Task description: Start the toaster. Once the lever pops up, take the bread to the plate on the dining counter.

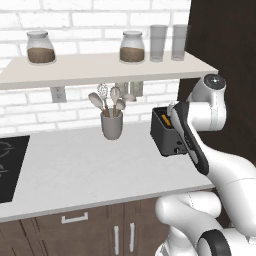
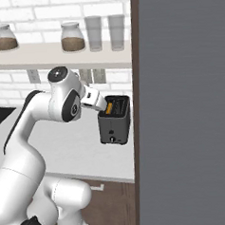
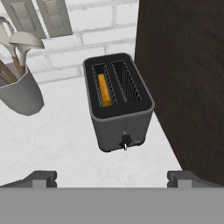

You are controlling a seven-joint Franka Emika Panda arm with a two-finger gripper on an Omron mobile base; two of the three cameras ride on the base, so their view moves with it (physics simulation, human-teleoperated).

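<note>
Dark grey, the toaster [image 3: 119,101] stands on the pale counter [image 1: 85,170] hard by a tall dark cabinet [image 3: 183,83], with the bread [image 3: 103,89] sunk in one of its two top slots, the one nearer the utensil cup [image 3: 19,94]. From the hand view the tool [image 3: 113,178] hangs above and short of it, fingers spread wide and holding nothing. The toaster's long axis runs away from the tool, and the end carrying the small knob [image 3: 126,141] and lever faces it. I'd say the coming push means going forward and down onto that near end.
</note>
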